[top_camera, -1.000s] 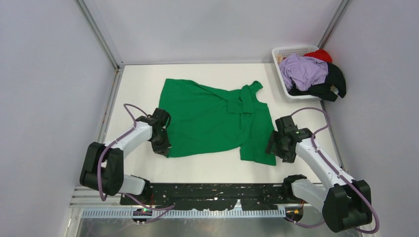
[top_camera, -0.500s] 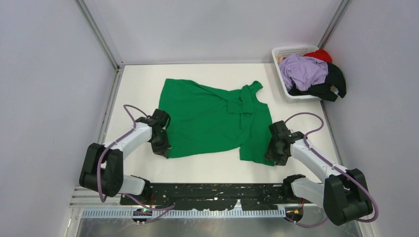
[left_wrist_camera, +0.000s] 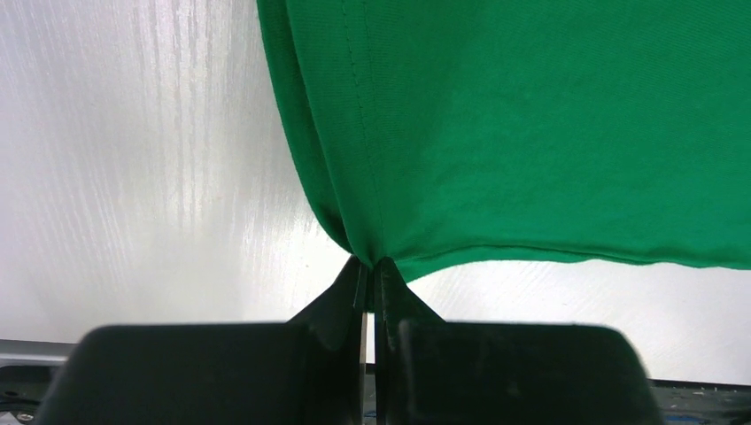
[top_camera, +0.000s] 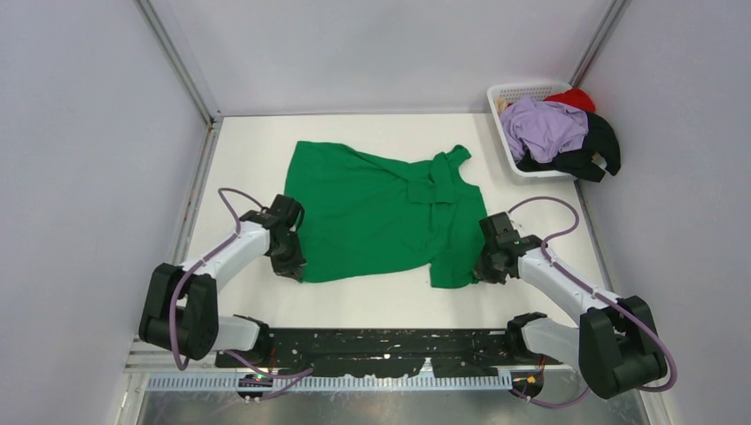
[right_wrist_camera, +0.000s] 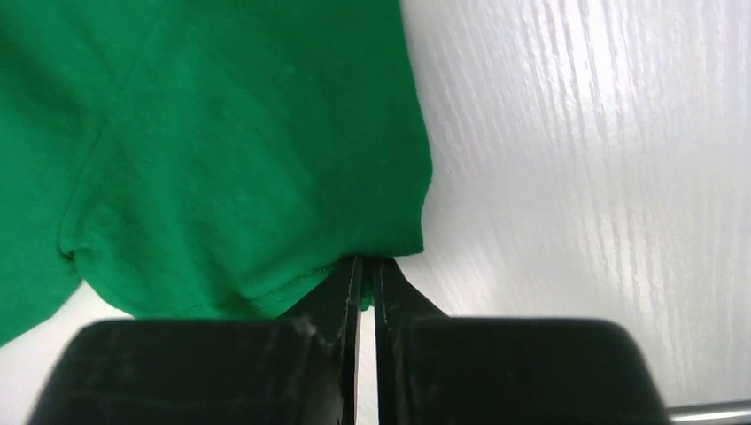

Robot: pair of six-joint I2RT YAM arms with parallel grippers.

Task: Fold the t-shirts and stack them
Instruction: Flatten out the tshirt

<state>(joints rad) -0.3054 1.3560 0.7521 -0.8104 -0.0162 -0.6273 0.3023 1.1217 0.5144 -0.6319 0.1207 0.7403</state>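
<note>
Top external view: a white basket (top_camera: pixel 499 96) sits at the far right corner of the table (top_camera: pixel 252 150). It holds a lilac shirt (top_camera: pixel 542 127), a red shirt (top_camera: pixel 574 97) and a black shirt (top_camera: pixel 595 150) hanging over the edge. The left gripper (left_wrist_camera: pixel 369 266) pinches the green shirt's (top_camera: pixel 372 217) near left corner. The right gripper (right_wrist_camera: pixel 367 264) pinches its near right corner. The green shirt lies spread on the table's middle, bunched near the collar.

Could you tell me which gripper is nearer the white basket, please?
Right. The right gripper pinches the green t-shirt at its near right corner, robot-side of the basket; the left gripper pinches the near left corner, farther off.
</note>
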